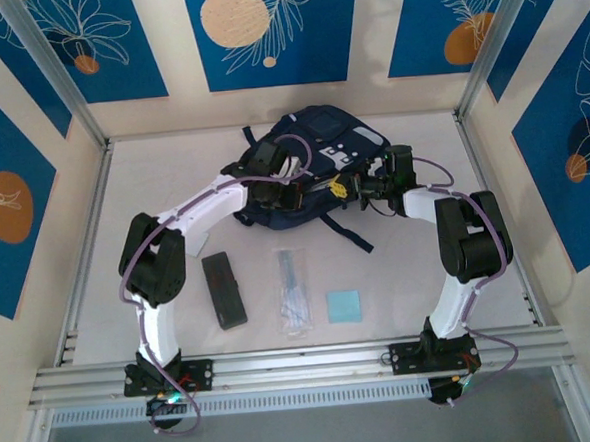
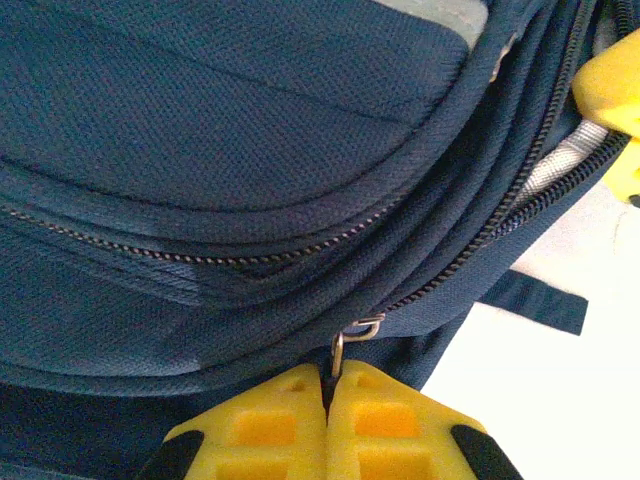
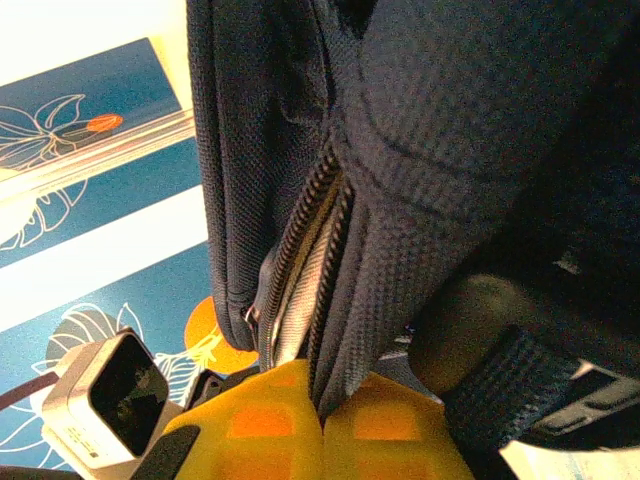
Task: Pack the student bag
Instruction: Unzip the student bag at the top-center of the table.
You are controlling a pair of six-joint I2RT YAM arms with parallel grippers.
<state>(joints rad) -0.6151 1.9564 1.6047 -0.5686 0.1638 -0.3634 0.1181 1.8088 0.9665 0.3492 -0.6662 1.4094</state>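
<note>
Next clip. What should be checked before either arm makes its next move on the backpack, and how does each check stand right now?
1. Left gripper shut on the metal zipper pull of the dark navy fabric backpack: ok.
2. Right gripper pinching the backpack's fabric edge beside the zipper: ok.
3. Zipper gap wide enough for packing: cannot tell; the teeth are parted in the right wrist view.
4. Black rectangular case, clear plastic packet and light blue square pad lie apart on the table, away from both arms: ok.
5. Anything already packed: cannot tell.
</note>
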